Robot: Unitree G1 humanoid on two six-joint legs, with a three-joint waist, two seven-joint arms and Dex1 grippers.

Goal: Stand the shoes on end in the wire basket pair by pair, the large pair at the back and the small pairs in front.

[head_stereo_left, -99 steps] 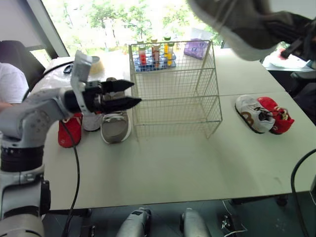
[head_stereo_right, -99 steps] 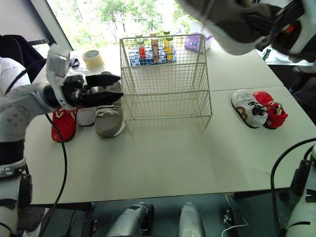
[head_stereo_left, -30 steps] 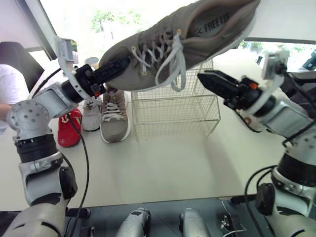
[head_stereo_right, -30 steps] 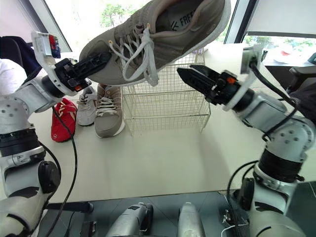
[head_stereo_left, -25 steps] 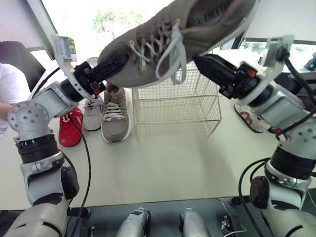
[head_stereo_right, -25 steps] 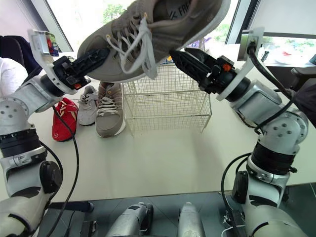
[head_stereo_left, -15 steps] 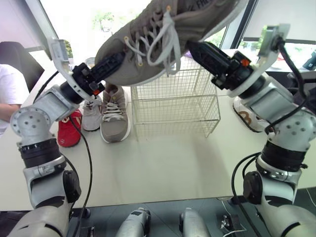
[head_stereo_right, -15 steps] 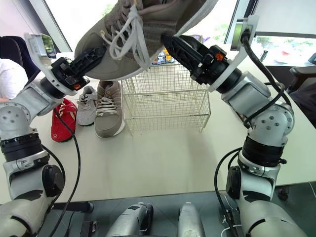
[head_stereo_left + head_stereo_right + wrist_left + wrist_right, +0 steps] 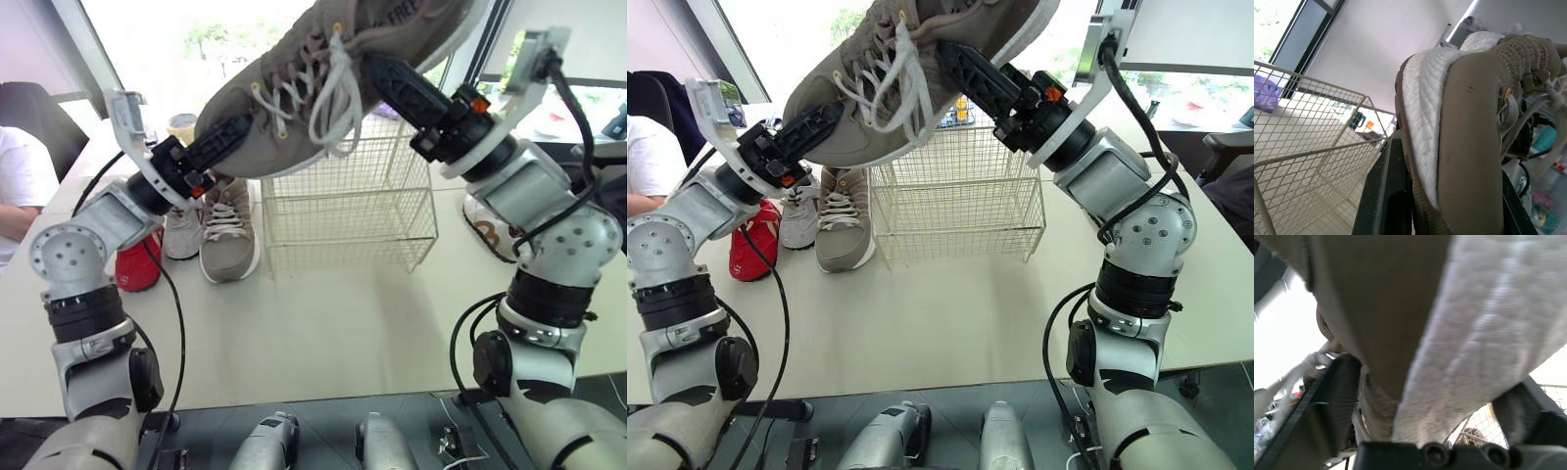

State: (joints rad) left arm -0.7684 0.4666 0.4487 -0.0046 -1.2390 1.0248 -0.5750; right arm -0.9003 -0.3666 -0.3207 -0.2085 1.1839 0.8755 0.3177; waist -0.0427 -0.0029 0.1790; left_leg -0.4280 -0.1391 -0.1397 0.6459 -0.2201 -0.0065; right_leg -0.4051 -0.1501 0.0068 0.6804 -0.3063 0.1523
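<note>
A large grey sneaker (image 9: pixel 333 69) hangs in the air above the empty wire basket (image 9: pixel 343 211), toe down to the left, laces dangling. My left gripper (image 9: pixel 220 142) is shut on its toe. From the right, my right gripper (image 9: pixel 392 83) straddles the middle of the sneaker, and in the right wrist view both fingers (image 9: pixel 1337 396) stand open on either side of it. The matching grey sneaker (image 9: pixel 228 230) lies on the table left of the basket, beside a small white shoe (image 9: pixel 181 230) and a small red shoe (image 9: pixel 137 264). Another small white shoe (image 9: pixel 483 230) lies right of the basket, partly behind my right arm.
A rack of coloured tubes (image 9: pixel 960 108) stands behind the basket, and a roll of tape (image 9: pixel 181 125) sits at the back left. A person in a white sleeve (image 9: pixel 20 186) sits at the table's left edge. The table (image 9: pixel 323 323) in front of the basket is bare.
My right gripper has come in from the right and stands open around the sneaker's middle. The left gripper has closed on the toe, and the sneaker has risen slightly.
</note>
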